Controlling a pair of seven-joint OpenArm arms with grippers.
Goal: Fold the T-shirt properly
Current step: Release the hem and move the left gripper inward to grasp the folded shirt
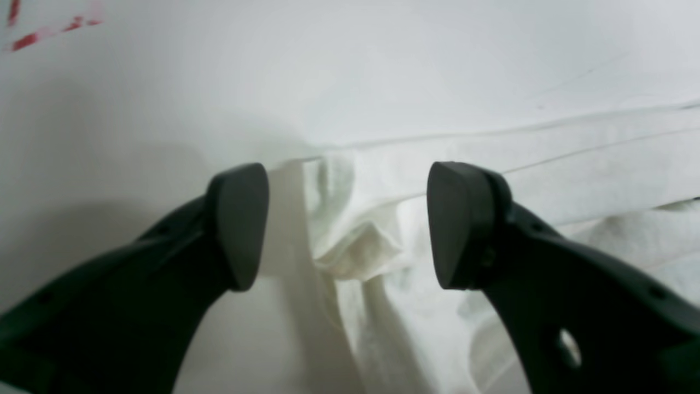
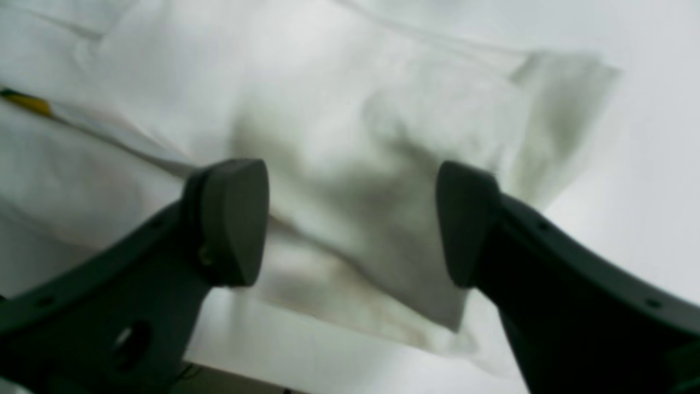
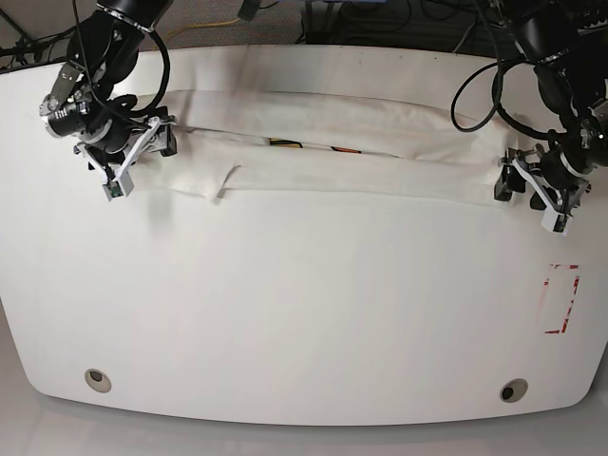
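The white T-shirt point(image 3: 332, 166) lies folded into a long band across the far half of the table, with a bit of yellow print point(image 3: 283, 143) showing in a gap. My left gripper point(image 3: 510, 182) is at the band's right end. In the left wrist view this gripper point(image 1: 347, 227) is open, with a bunched corner of the T-shirt point(image 1: 355, 251) between the fingers. My right gripper point(image 3: 160, 142) is at the band's left end. In the right wrist view it point(image 2: 350, 224) is open over a corner of the T-shirt point(image 2: 383, 137). A yellow patch point(image 2: 26, 102) shows at the left.
The white table point(image 3: 304, 313) carries a red tape mark point(image 3: 562, 299) near its right edge, also seen in the left wrist view point(image 1: 33, 35). Two round holes point(image 3: 96, 379) point(image 3: 514, 390) sit near the front edge. Cables point(image 3: 218, 24) lie behind the table.
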